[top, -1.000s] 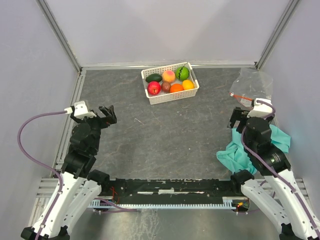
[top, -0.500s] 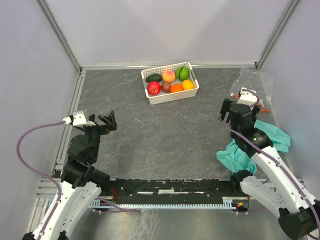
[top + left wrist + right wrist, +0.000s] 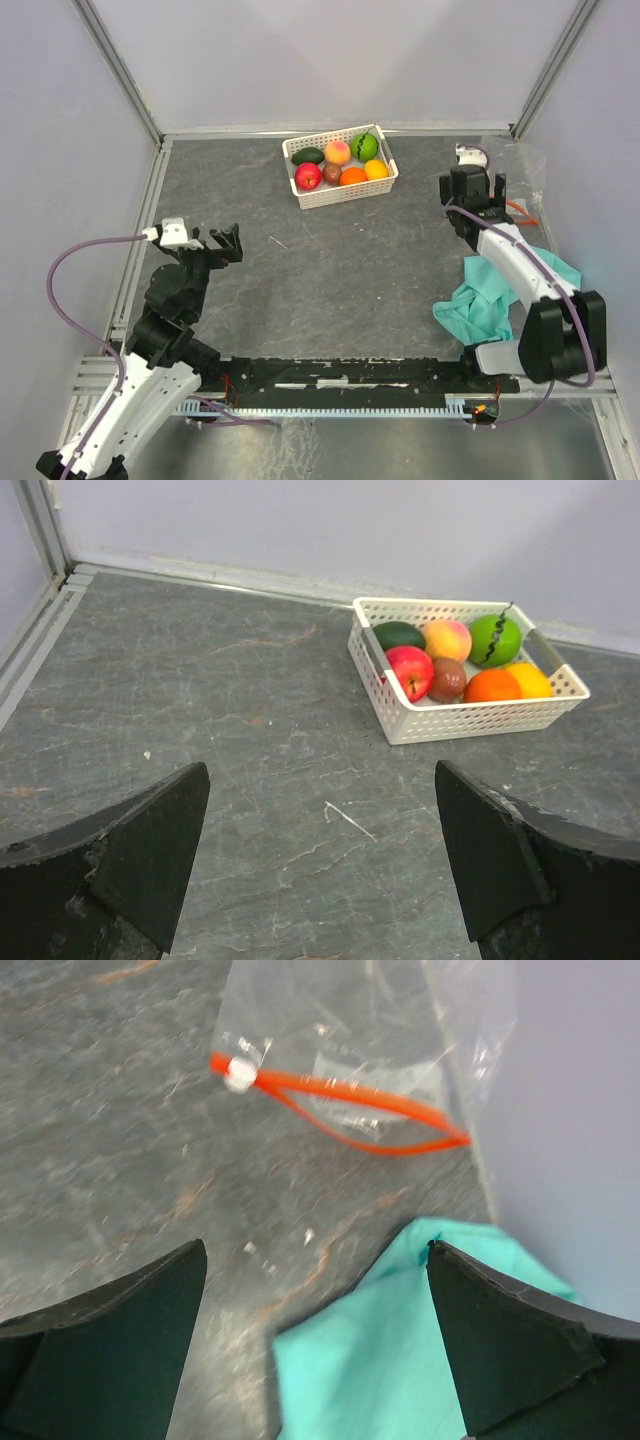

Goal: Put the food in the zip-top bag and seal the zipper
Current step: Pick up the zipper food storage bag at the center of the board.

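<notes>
Poised over bag's zipper at table's right edge, right gripper spread, empty, likely to open mouth; left gripper spread, aimed at fruit in basket.

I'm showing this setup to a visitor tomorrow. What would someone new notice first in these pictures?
The white basket of bright toy fruits, at the far middle of the grey table, draws the eye first. Next comes the teal cloth crumpled at the near right. Beyond it, by the right wall, lies the clear bag with its red zipper.
</notes>
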{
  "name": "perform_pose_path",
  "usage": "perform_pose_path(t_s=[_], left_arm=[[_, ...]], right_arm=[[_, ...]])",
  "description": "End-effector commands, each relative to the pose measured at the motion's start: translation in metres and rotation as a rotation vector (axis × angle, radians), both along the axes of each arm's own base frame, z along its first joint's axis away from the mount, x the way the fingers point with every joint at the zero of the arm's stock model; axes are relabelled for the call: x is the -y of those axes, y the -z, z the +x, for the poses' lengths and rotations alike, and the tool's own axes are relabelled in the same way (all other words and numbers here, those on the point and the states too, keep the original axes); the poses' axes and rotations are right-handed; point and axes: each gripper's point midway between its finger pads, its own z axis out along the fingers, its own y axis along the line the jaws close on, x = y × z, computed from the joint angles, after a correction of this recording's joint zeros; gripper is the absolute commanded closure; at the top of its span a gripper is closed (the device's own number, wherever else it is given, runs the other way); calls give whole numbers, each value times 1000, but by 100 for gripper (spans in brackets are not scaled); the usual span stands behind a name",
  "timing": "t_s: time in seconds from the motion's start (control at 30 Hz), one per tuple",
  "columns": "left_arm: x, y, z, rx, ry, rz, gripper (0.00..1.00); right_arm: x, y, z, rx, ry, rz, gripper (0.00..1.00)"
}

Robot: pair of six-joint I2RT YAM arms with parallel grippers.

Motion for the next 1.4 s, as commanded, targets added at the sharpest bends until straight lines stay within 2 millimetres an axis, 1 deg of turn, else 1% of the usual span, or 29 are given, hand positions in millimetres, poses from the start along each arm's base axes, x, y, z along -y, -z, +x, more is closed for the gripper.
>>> perform_pose_path(t_s=[0.0,0.07,0.1,0.17,0.2,0.33,0.47,0.67,0.77,0.83,0.87,0.9,0.97,1.03,1.1,1.13,1.2,1.27,1.37], left_arm=[[-4,-5,9,-10,-35,65,1],[-2,0,13,-32,-33,79,0],[0,1,14,-39,-29,85,1],[1,6,16,-60,-27,99,0],[1,8,17,-68,-28,105,0],[-2,13,18,-84,-39,130,0],[-4,14,17,-83,-48,134,0],[-3,15,16,-83,-40,142,0],[0,15,16,-83,-19,146,0],[1,15,15,-83,-12,146,0],[2,14,15,-80,-9,144,0],[2,14,15,-81,-8,144,0],[3,14,15,-79,-3,144,0],[4,13,15,-77,3,143,0],[6,12,15,-75,16,143,1],[8,12,15,-76,26,145,1],[12,11,15,-74,45,140,1],[17,9,16,-75,70,131,1],[33,3,17,-71,148,102,2]], right_arm=[[14,-39,49,49,-66,-180,0],[15,-31,65,10,-91,-227,0],[14,-23,73,-20,-110,-244,3],[13,-18,86,-56,-142,-281,6],[12,-9,93,-85,-154,-301,8],[13,9,112,-161,-186,-365,11],[19,27,124,-233,-165,-415,16],[26,44,138,-274,-148,-503,29],[31,49,145,-287,-122,-541,40],[34,54,146,-299,-103,-563,47],[35,55,146,-297,-96,-570,52],[37,55,145,-292,-88,-576,61],[38,52,143,-285,-75,-579,76],[37,47,141,-272,-68,-571,87],[34,39,138,-254,-64,-553,95],[31,34,136,-242,-61,-540,98],[22,25,130,-222,-64,-500,99],[7,14,123,-200,-80,-459,99],[-19,0,108,-194,-106,-422,99]])
